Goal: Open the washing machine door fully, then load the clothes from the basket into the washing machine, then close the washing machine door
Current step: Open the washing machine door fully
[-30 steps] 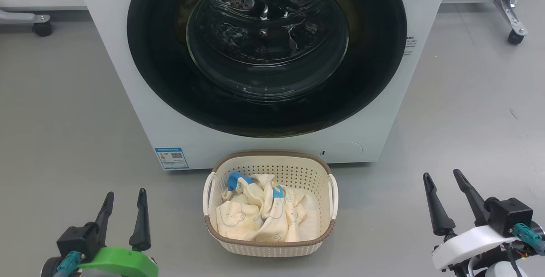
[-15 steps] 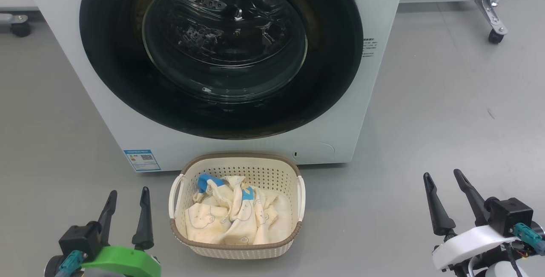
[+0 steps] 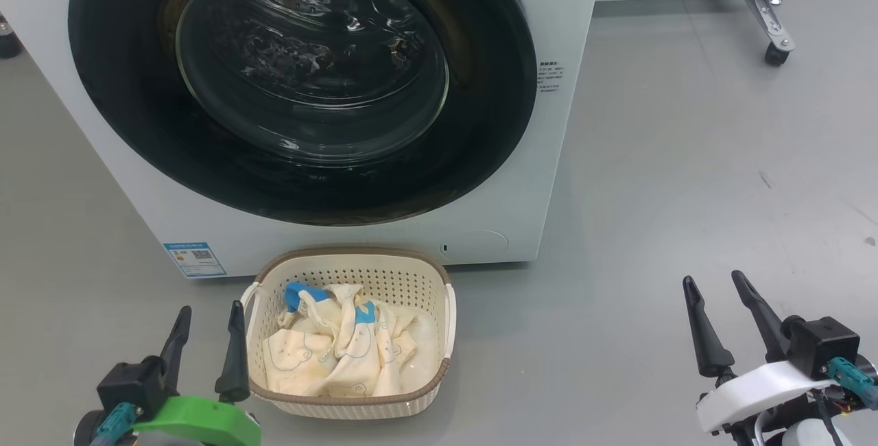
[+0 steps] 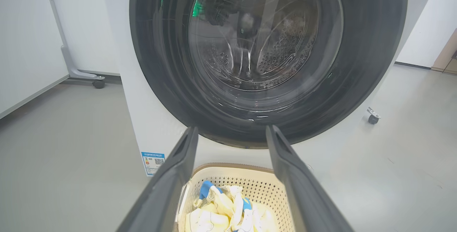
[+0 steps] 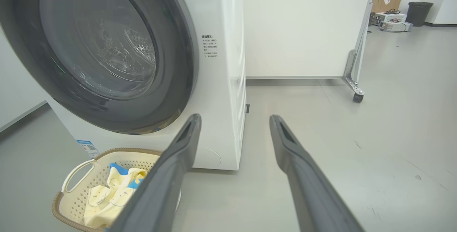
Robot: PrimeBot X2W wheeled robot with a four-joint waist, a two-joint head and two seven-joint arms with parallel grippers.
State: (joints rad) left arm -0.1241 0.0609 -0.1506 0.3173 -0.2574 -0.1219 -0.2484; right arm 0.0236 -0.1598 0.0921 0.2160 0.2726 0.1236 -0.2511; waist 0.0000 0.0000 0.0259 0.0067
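Note:
The white washing machine [image 3: 562,14] stands ahead with its round black-rimmed door [image 3: 480,123] shut flat against the front. On the floor just before it sits the cream basket [image 3: 346,254], holding a small pile of cream clothes [image 3: 336,353] with blue trim. My left gripper [image 3: 209,312] is open at the lower left, its fingers just left of the basket's rim. Far to the lower right, my right gripper [image 3: 713,283] is open over bare floor. The left wrist view looks at the door [image 4: 367,46] over the basket [image 4: 228,175]; the right wrist view shows the door [image 5: 182,64] and basket [image 5: 75,175] to its left.
A blue label sticker [image 3: 194,259] is at the machine's lower left corner. A metal frame leg on a castor [image 3: 775,55] stands at the back right. Grey floor [image 3: 686,192] stretches to the right of the machine. A white wall panel [image 5: 303,25] stands behind it.
The whole head picture has slid left, so the camera has turned to the right. Both grippers keep the same place and stay open.

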